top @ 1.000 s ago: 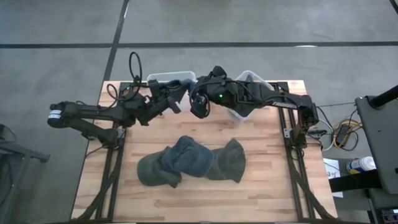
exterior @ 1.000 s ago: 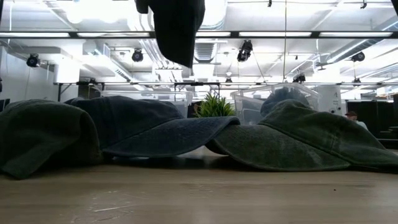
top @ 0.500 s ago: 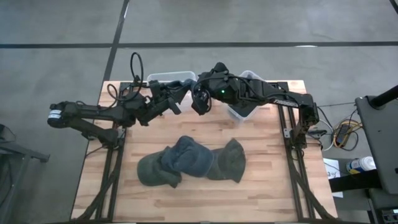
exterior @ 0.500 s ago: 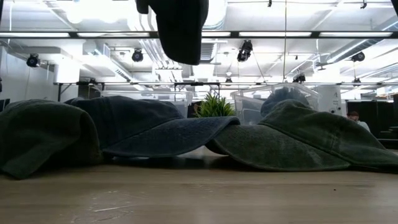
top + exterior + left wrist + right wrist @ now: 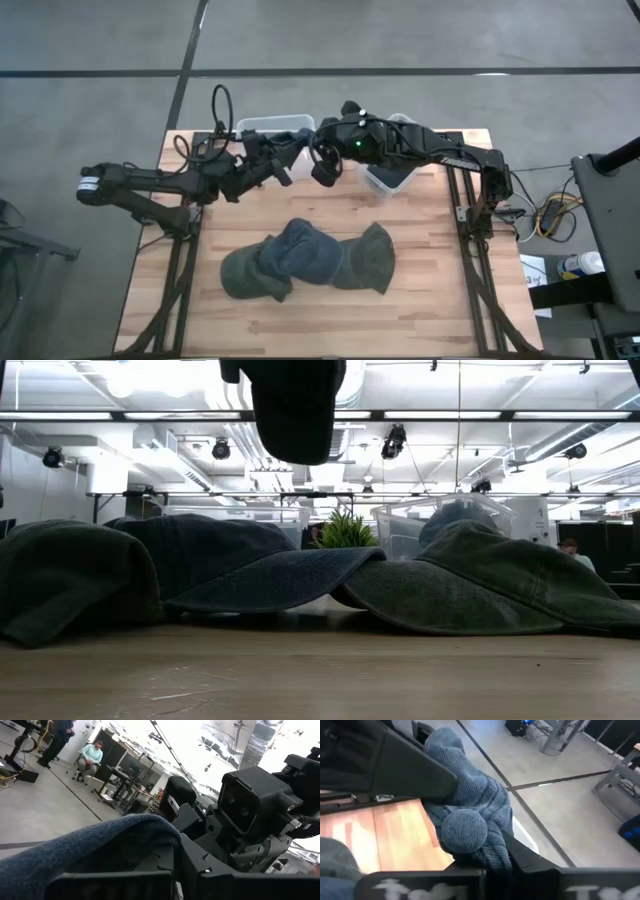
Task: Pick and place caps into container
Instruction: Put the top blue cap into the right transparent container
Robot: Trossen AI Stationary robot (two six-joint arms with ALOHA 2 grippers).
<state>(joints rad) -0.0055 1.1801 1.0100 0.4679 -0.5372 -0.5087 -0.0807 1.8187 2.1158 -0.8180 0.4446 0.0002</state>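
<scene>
A slate-blue cap point(image 5: 470, 800) with a round button on its crown hangs in the air over the far middle of the table, seen as a dark shape point(image 5: 295, 415) at the top of the low view. My left gripper point(image 5: 292, 152) and my right gripper point(image 5: 322, 165) face each other, both shut on it. Three more caps lie in an overlapping row on the table: an olive one point(image 5: 245, 275), a blue one point(image 5: 300, 250) and another olive one point(image 5: 368, 258). My left gripper pinches a bunched fold of the cap's blue fabric point(image 5: 135, 827) between its two fingers, coming roughly level from the table's left. The cap is lifted clear of the table. How many layers it holds cannot be told. My right gripper pinches the cap's crown just below the button point(image 5: 487, 852) between its two fingers, slanting down from the table's right. The fabric bulges out in front of the fingers. The cap hangs clear of the table between the two grippers.
Two clear plastic containers stand at the table's far edge, one point(image 5: 268, 127) behind the left gripper and one point(image 5: 392, 178) under the right arm. A small green plant point(image 5: 345, 530) shows behind the caps. The near strip of the wooden table point(image 5: 330, 325) is bare.
My right gripper has shut on the cap that my left gripper holds up. The cap's hanging part has spread a little wider in the low view. The caps on the table have not moved.
</scene>
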